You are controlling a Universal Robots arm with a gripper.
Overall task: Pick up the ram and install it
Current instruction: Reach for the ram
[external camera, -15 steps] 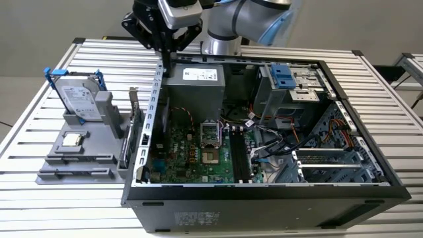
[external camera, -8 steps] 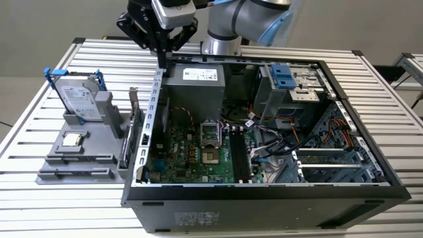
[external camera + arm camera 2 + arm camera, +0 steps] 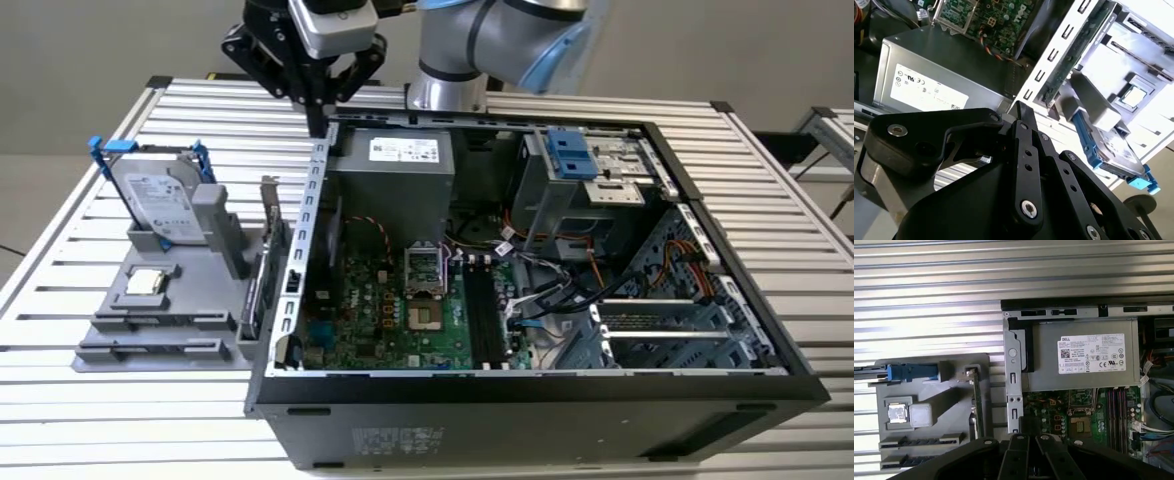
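Observation:
In the exterior view my gripper (image 3: 316,125) hangs above the back left corner of the open computer case (image 3: 320,200), its black fingers shut together with nothing visible between them. Both wrist views show the same closed gripper (image 3: 1019,109) (image 3: 1026,436). A thin dark strip that looks like the ram (image 3: 921,441) lies edge-up in a front slot of the grey holder (image 3: 949,405), with a second like strip (image 3: 914,460) beside it. The holder (image 3: 147,330) stands to the exterior view's left of the case. The black motherboard slots (image 3: 483,312) (image 3: 1116,415) lie inside the case.
On the holder are a silver hard drive with blue rails (image 3: 158,200), a square chip (image 3: 144,284) and a card with a metal bracket (image 3: 267,250). The grey power supply (image 3: 394,180) and a drive cage with a blue latch (image 3: 577,155) fill the case's back. Cables run near the slots.

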